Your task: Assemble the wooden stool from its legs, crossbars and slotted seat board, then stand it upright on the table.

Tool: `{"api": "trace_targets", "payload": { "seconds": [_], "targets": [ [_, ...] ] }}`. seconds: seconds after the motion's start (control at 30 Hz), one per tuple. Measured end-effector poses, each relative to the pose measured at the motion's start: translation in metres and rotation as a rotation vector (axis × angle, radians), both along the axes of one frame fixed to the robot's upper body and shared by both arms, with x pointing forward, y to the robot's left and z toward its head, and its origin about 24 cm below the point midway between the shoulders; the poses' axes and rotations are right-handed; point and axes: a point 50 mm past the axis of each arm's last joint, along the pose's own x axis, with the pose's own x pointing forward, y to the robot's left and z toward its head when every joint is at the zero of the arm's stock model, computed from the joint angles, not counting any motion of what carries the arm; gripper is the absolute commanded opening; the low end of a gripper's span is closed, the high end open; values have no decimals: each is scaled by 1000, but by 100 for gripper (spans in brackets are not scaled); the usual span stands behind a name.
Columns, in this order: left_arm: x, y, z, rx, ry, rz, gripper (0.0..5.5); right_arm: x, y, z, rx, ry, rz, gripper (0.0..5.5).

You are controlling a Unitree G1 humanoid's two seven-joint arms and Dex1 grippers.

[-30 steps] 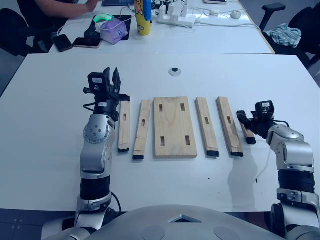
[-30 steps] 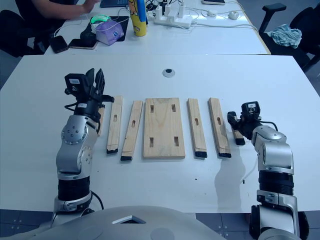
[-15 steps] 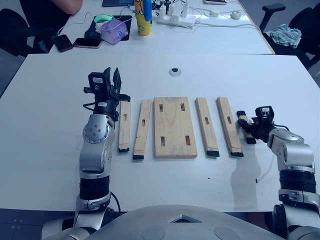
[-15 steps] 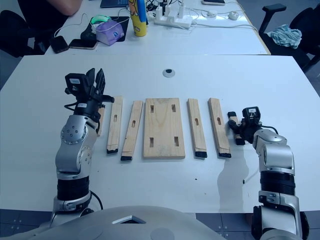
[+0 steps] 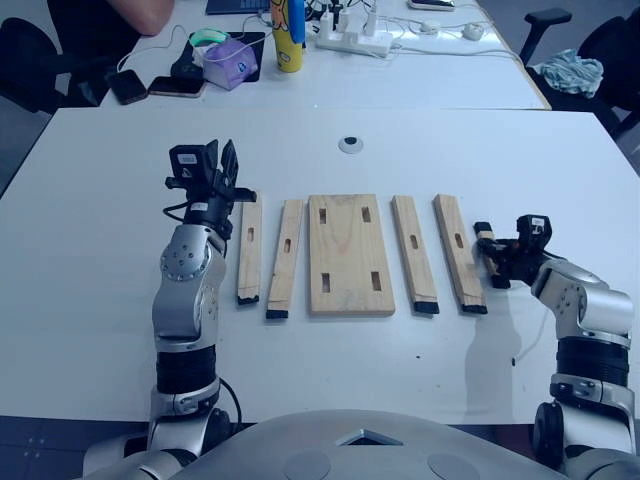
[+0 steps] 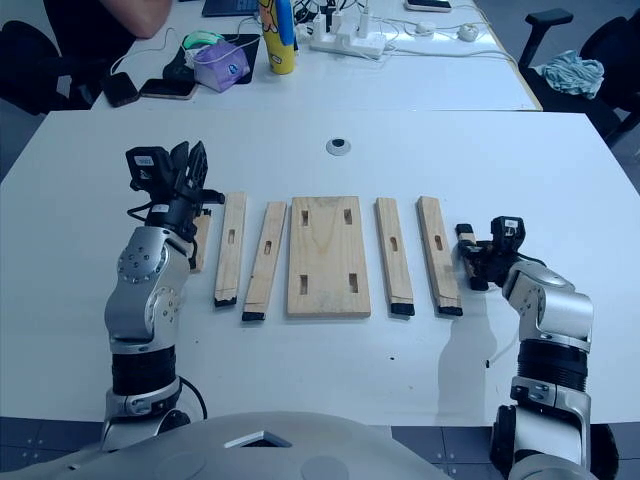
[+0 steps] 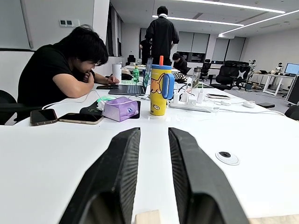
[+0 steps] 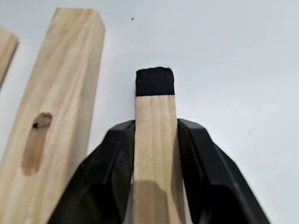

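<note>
The slotted seat board [image 5: 346,255] lies flat mid-table. Two legs [image 5: 249,250] [image 5: 285,258] lie left of it and two more [image 5: 413,252] [image 5: 459,252] to its right. Right of those lies a short crossbar [image 8: 154,107] with a black end, and my right gripper [image 5: 497,258] is shut on its sides low over the table. My left gripper [image 5: 222,158] sits above the far end of the leftmost leg, pointing away across the table, its fingers [image 7: 117,168] open by a narrow gap. Another crossbar [image 6: 201,240] lies partly hidden beside that wrist.
A round grommet [image 5: 349,144] sits in the table beyond the board. The back table holds a yellow bottle [image 5: 287,35], a power strip [image 5: 352,40], a purple box [image 5: 228,65] and phones [image 5: 175,85]. White tabletop is bare near the front edge.
My right gripper has drawn back to the right along the crossbar, uncovering its black far end. The left gripper has shifted slightly left.
</note>
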Motion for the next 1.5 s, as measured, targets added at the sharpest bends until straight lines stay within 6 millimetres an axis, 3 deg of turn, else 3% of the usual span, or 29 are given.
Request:
{"api": "trace_targets", "payload": {
  "seconds": [0.13, 0.2, 0.27, 0.3, 0.33, 0.4, 0.47, 0.53, 0.67, 1.1, 1.5],
  "targets": [
    [3, 0, -2, -82, 32, -25, 112, 10, 11, 8, -57, -148, 17, 132],
    [6, -1, -1, -146, 57, -55, 130, 27, 34, 40, -65, -361, 93, 132],
    [9, -6, 2, -200, 65, -110, 149, 44, 79, 85, -38, -620, 255, 132],
    [10, -9, 4, -228, 67, -136, 161, 47, 100, 96, -16, -689, 336, 132],
    [10, -13, 5, -266, 73, -170, 171, 46, 120, 101, 6, -731, 414, 132],
    [9, -24, 12, -374, 76, -249, 194, 40, 157, 92, 74, -729, 554, 132],
    [8, -31, 20, -484, 87, -332, 220, 30, 171, 77, 107, -686, 607, 132],
    [8, -40, 33, -590, 84, -420, 252, 24, 174, 67, 124, -658, 612, 132],
    [7, -47, 42, -677, 135, -510, 296, 22, 174, 69, 125, -680, 611, 132],
    [4, -58, 17, -662, 355, -504, 298, 16, 194, 75, 176, -726, 697, 132],
    [0, -70, 17, -672, 388, -563, 285, 10, 204, 69, 205, -708, 741, 132]
  ]
}}
